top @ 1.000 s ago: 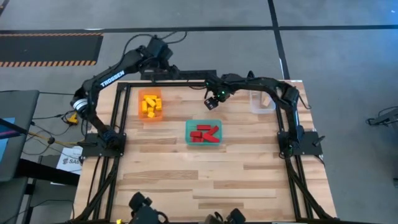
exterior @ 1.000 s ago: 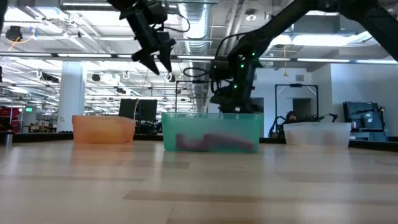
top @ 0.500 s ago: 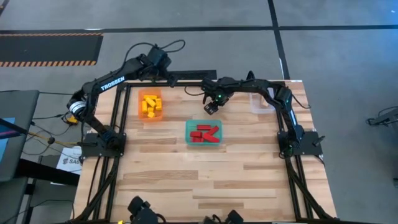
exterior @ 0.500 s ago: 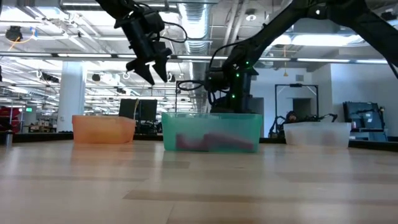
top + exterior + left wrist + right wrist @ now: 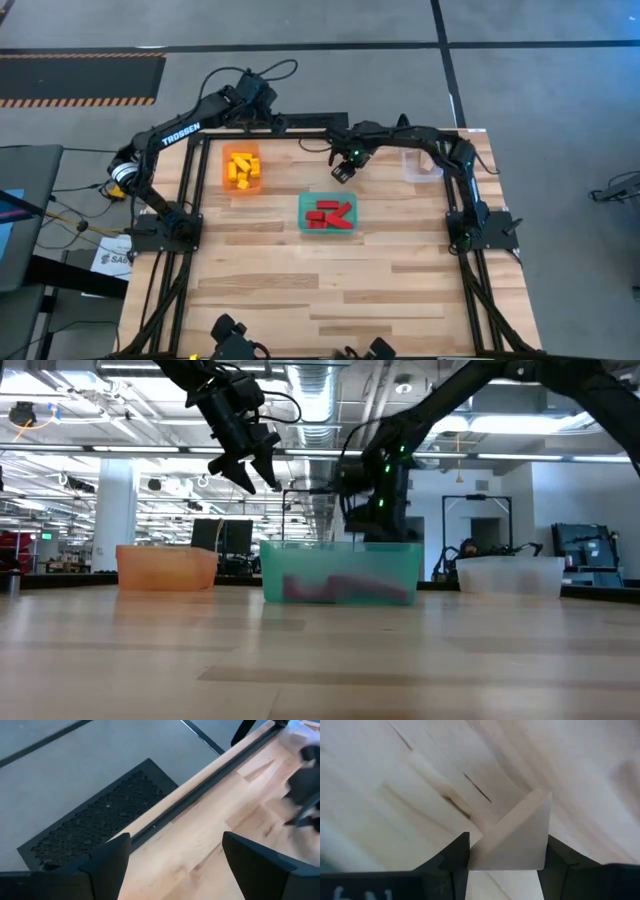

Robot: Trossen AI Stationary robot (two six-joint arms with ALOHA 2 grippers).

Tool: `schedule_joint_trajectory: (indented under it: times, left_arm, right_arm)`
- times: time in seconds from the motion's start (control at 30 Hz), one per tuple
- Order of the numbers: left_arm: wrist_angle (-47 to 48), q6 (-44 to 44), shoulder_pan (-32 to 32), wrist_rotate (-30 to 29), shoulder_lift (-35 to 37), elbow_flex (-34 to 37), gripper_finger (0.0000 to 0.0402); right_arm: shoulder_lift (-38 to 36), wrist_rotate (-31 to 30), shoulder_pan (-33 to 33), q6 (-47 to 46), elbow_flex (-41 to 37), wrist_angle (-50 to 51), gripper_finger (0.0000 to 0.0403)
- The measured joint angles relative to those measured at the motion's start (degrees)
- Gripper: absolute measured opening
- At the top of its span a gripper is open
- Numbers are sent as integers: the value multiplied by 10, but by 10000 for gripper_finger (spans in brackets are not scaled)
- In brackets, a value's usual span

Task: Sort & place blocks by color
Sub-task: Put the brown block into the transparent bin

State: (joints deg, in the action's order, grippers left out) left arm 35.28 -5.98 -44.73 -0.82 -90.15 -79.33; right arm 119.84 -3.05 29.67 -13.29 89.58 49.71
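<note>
The right gripper (image 5: 341, 172) hangs over the wooden table (image 5: 330, 280), just beyond the far edge of the teal plastic tray (image 5: 327, 213), and its two dark fingers (image 5: 454, 857) sit against the sides of a pale plain-wood wedge block (image 5: 515, 840), which fills the gap between them with the bare planks showing behind it. In the low view this gripper (image 5: 372, 525) sits right above the teal tray's rim (image 5: 340, 547). Below and nearer than the gripper, the red blocks (image 5: 329, 214) lie piled inside the teal tray. Off to the gripper's left side, the yellow blocks (image 5: 243, 168) fill the orange plastic tray (image 5: 227, 178). On its other side, by the right arm's base end of the table, stands the clear plastic tray (image 5: 420, 166); a pale wooden block can be seen inside it. The left gripper (image 5: 272, 122) waits high at the table's far edge, beyond the orange tray, its fingers (image 5: 107, 860) spread wide with nothing between them, only the table's edge and the grey floor (image 5: 75, 765) in sight past them.
</note>
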Motion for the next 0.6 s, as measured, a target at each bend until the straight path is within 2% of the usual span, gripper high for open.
schedule_joint_trajectory:
  times: [0.17, 0.43, 0.6]
  left_arm:
    - [1, 1, 4, 6, 0, 0, 302]
    - [-11, 3, 6, 25, 0, 0, 302]
    - [-14, 2, 16, 36, 0, 0, 302]
  right_arm:
    - [-84, -16, 2, -4, 1, 46, 196]
    - [-211, -101, 26, -16, -1, 207, 184]
    - [-300, -134, 65, -48, -92, 229, 197]
